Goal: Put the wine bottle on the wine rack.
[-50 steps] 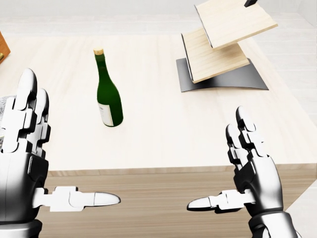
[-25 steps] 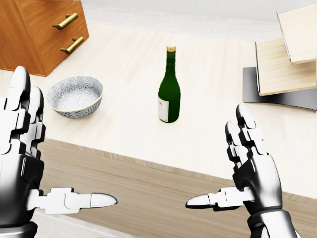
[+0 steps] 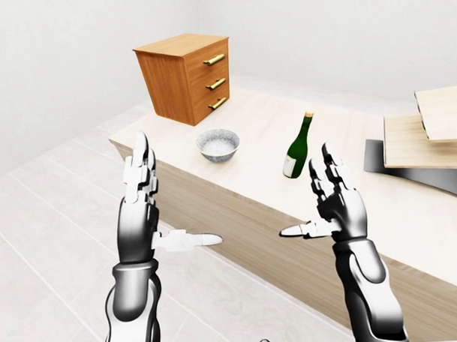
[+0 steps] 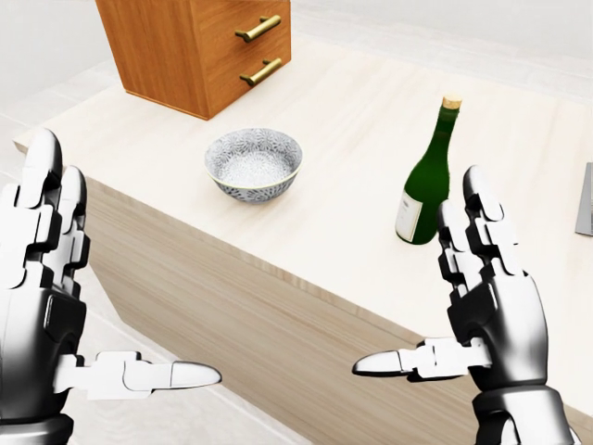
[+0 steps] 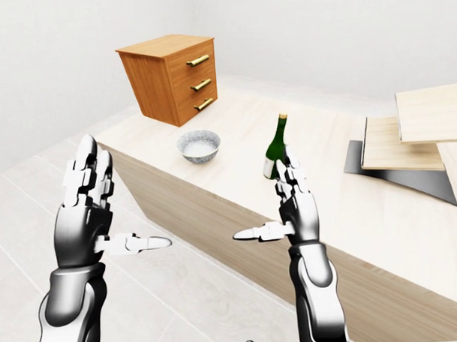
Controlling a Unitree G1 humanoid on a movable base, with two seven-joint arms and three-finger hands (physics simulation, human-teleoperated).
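The whole picture has swung over the last second: in the head view the wine bottle (image 4: 427, 178) has slid from left of centre to the right side, and the drawer chest (image 4: 195, 48) and the patterned bowl (image 4: 253, 163) have come in from the left, while the wine rack (image 3: 425, 140) has all but left that view. This is the camera turning with the base, not the things moving; both hands hold the same pose against the frame as before.

Taking the bottle as landmark and going left to right: the left hand (image 4: 42, 306) hovers well to its left, off the worktop (image 4: 352, 139), fingers (image 4: 44, 171) straight up and thumb out sideways, holding nothing. The chest and bowl stand on the worktop left of the bottle, the bowl apart from it. The bottle stands upright and untouched. The right hand (image 4: 486, 311) is raised just right of it and nearer the robot, equally spread and empty. The rack lies well to the bottle's right.

The turn appears to swing the robot past facing the bottle; no grasp has begun.
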